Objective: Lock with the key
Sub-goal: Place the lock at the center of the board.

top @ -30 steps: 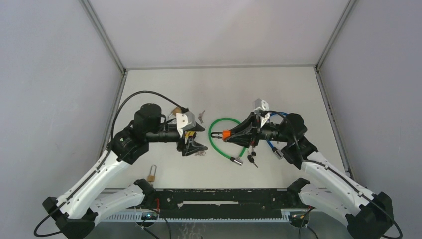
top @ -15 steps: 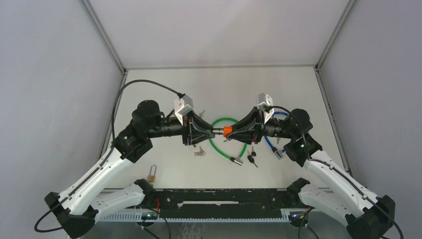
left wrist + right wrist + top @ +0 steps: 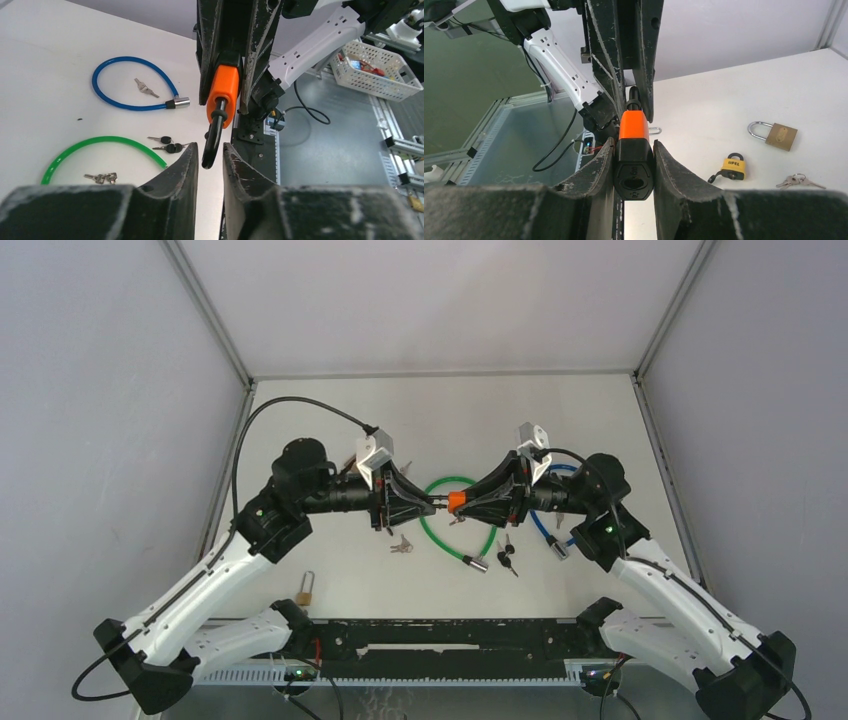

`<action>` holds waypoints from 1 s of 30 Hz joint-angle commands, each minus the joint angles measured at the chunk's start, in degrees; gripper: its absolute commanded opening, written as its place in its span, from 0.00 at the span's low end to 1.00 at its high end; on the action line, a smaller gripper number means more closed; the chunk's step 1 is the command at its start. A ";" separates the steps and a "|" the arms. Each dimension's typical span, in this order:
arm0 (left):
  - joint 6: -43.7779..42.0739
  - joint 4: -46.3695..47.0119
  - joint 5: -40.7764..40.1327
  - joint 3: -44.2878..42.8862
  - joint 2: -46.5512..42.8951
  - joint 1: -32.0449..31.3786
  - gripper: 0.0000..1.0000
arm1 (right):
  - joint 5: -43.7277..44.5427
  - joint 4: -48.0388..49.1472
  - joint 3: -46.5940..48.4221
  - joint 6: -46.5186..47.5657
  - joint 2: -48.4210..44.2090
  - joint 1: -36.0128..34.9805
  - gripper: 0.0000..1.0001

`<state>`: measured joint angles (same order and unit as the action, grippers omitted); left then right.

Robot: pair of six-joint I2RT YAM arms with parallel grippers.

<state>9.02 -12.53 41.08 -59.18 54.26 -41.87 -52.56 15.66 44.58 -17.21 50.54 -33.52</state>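
The right gripper (image 3: 634, 146) is clamped on the orange padlock (image 3: 633, 125). Its fingers press both sides of the black lower body, and the keyhole end faces the wrist camera. The left gripper (image 3: 209, 149) meets it nose to nose above the table (image 3: 450, 410), jaws drawn narrow around the padlock's black shackle (image 3: 214, 132) (whether they actually pinch it, I cannot tell). Under the raised padlock lies a green cable lock (image 3: 455, 478), with black-headed keys (image 3: 167, 145) and a silver key bunch (image 3: 102, 176) near it. Further toward the right arm sits a blue cable lock (image 3: 135, 107), a small key (image 3: 145, 89) inside its loop. A brass padlock (image 3: 304, 590) lies well apart, near the left arm's base
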 commanded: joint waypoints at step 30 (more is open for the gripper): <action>20.19 33.69 0.30 1.15 5.65 -4.09 0.00 | 9.98 3.99 7.54 -2.94 6.05 -6.47 0.00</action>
<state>22.55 9.82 43.29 -58.83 55.96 -42.96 -48.01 20.60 50.96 -20.75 52.03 -36.73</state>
